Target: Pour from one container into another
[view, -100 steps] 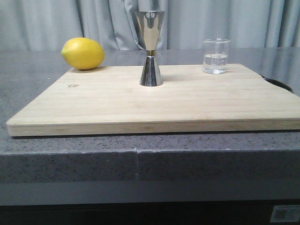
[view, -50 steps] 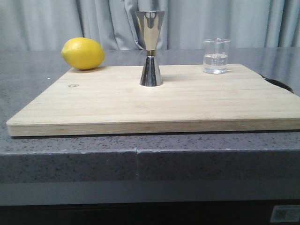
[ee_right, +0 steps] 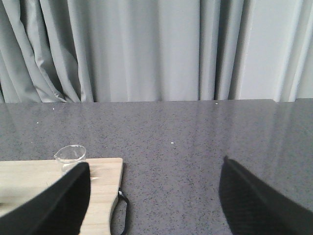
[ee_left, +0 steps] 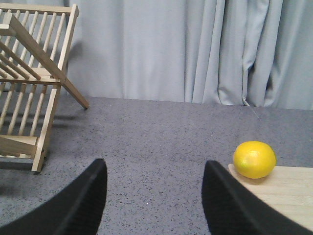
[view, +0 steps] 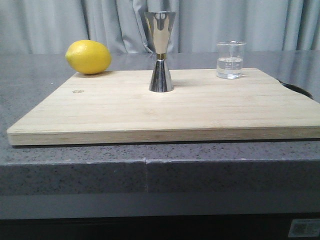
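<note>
The small clear glass beaker (view: 230,60), with white marks and some clear liquid, stands at the back right of the wooden cutting board (view: 170,107). The steel hourglass jigger (view: 160,51) stands upright mid-board, left of the beaker. Neither arm shows in the front view. My right gripper (ee_right: 152,174) is open over grey counter, right of the board's edge; the beaker (ee_right: 71,157) peeks out beside its finger (ee_right: 58,203). My left gripper (ee_left: 153,169) is open above bare counter, off the board's left side. The jigger is out of both wrist views.
A yellow lemon (view: 88,57) sits at the board's back left corner, also as the lemon (ee_left: 254,159) in the left wrist view. A wooden dish rack (ee_left: 29,88) stands on the counter further left. A black loop handle (ee_right: 122,210) hangs off the board's right edge. Grey curtains behind.
</note>
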Robot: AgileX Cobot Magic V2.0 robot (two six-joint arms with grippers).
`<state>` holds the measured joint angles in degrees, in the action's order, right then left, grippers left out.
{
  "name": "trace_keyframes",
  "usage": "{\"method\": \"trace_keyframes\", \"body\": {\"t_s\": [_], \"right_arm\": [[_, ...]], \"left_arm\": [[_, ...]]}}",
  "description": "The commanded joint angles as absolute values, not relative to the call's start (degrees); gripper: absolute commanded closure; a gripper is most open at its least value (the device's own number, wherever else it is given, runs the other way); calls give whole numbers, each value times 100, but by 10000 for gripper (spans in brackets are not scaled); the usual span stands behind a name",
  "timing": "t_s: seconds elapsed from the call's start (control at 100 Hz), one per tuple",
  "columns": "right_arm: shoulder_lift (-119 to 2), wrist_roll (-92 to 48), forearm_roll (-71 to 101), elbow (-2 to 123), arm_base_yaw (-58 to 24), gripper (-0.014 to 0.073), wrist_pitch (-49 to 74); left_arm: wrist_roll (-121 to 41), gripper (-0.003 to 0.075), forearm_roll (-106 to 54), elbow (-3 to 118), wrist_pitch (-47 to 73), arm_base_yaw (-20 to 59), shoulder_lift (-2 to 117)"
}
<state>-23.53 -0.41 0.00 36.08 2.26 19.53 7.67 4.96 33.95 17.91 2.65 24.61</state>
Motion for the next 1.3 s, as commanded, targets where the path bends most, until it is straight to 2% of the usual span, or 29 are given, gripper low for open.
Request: {"method": "trace_keyframes", "body": {"t_s": [0.0,0.2,0.35,0.41,0.57,0.74,0.9,1.29], "right_arm": [[-2455,-66,45,3818,258,92,1585],[-2455,-66,59,3818,258,92,1832],[-2487,-66,59,3818,258,80,1920],[-2521,-66,59,3818,258,51,1982],[-2692,-66,59,3833,258,-65,2113],[-2888,-66,69,3989,258,-64,2365],[-3129,-66,69,4186,258,-63,2635],[-3755,-524,318,4732,258,-63,3584]], "left_arm": [[838,348,380,3600,1321,252,2536],[838,333,327,3600,1330,252,2536],[838,194,352,3600,1330,252,2536],[838,168,352,3600,1340,252,2536],[573,173,326,3887,1895,252,2606],[-362,173,-90,4621,3142,465,3051],[-1598,173,-1317,5110,3919,836,3630],[-4127,173,-3562,5247,4007,1811,5398]]}}
